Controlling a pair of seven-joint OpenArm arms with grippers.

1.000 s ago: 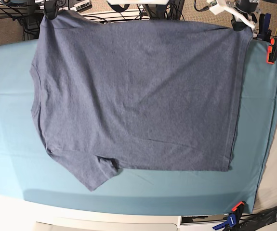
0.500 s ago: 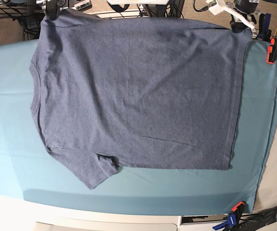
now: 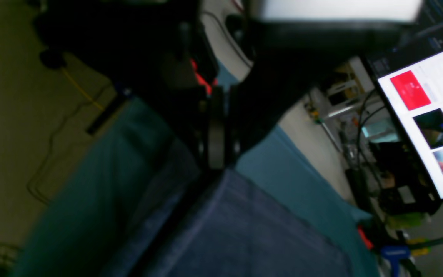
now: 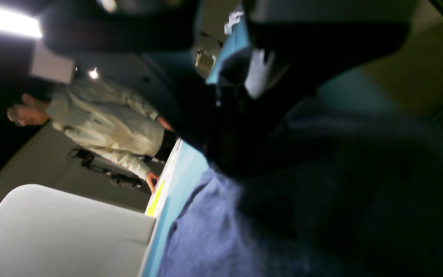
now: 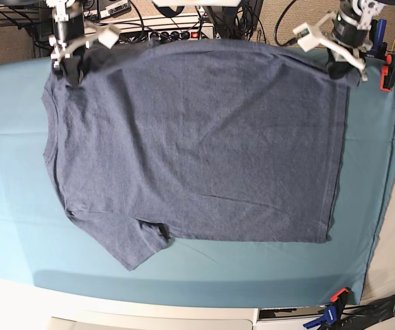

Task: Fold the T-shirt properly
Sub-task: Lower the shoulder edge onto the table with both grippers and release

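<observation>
The slate-blue T-shirt (image 5: 197,137) lies plain side up on the teal table cloth (image 5: 12,206), neckline to the left, hem to the right, one sleeve (image 5: 139,244) pointing toward the near edge. My right gripper (image 5: 70,72) is shut on the far left corner of the shirt. My left gripper (image 5: 339,67) is shut on the far hem corner at the right. In the left wrist view the dark gripper (image 3: 215,163) pinches the blue fabric (image 3: 244,231). In the right wrist view the gripper (image 4: 225,163) is dark and blurred above the shirt (image 4: 214,231).
An orange clamp (image 5: 388,72) grips the cloth at the far right; blue and orange clamps (image 5: 331,311) sit at the near right corner. Cables and a power strip (image 5: 176,27) run behind the table. A monitor (image 3: 425,115) and a person (image 4: 102,119) stand off the table.
Both grippers have come down into view toward the near side, carrying the shirt's far edge with them. The rest of the shirt lies as before.
</observation>
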